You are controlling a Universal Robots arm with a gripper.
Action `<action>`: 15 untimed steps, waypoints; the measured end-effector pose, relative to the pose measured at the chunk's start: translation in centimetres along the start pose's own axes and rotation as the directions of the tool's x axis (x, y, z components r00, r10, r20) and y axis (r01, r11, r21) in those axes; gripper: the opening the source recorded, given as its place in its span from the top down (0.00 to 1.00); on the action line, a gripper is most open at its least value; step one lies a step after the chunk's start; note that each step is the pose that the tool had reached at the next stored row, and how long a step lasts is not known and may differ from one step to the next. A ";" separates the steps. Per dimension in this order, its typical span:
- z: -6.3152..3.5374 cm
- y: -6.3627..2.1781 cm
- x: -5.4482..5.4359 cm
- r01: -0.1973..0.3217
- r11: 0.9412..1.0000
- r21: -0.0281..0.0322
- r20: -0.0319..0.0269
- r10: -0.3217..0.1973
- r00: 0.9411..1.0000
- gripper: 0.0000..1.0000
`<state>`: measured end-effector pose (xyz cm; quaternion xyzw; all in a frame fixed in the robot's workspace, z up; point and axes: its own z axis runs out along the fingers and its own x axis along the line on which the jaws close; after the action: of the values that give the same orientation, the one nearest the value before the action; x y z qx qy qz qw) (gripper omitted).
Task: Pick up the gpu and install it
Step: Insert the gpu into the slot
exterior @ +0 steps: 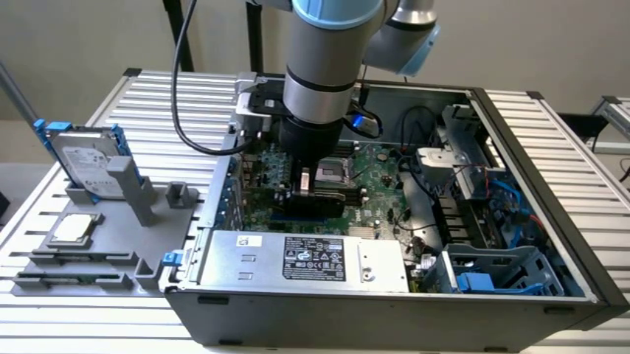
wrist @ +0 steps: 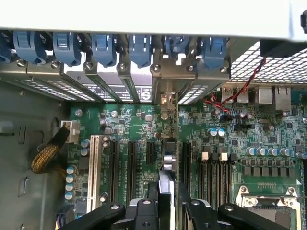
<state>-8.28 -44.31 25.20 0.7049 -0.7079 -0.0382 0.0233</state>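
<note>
Claw [wrist: 165, 208]: squeezing the gpu [wrist: 165, 179] (held on its edge).
Done: gpu is hanging over the green board [wrist: 129, 122].
Left: pushing it in.

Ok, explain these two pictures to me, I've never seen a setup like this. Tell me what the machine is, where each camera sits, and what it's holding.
It is a grey and blue robot arm reaching into an open black computer case on a slatted metal table. The exterior view looks on from outside; the wrist view looks down from the arm itself. The black gripper clamps the gpu, a thin card seen edge-on, held upright over the green motherboard and its slots. On the exterior view's left, a grey stand holds a silver hard drive with blue rails and a small square silver chip.
</note>
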 end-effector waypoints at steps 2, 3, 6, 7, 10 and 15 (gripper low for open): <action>0.00 0.02 0.0 0.000 1.000 0.000 0.000 0.000 1.000 0.73; 0.01 0.02 0.0 0.000 1.000 0.000 0.000 0.000 1.000 0.73; 0.16 0.02 0.1 0.000 1.000 0.000 0.000 0.000 1.000 0.73; 0.23 0.01 0.1 0.000 1.000 0.000 0.000 0.000 1.000 0.73; 0.40 0.00 0.2 0.000 1.000 -0.001 -0.001 0.000 1.000 0.73; 0.56 -0.02 0.2 0.000 1.000 0.000 0.000 0.000 1.000 0.73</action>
<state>-8.31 -44.50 24.64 0.7049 -0.7079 -0.0382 0.0234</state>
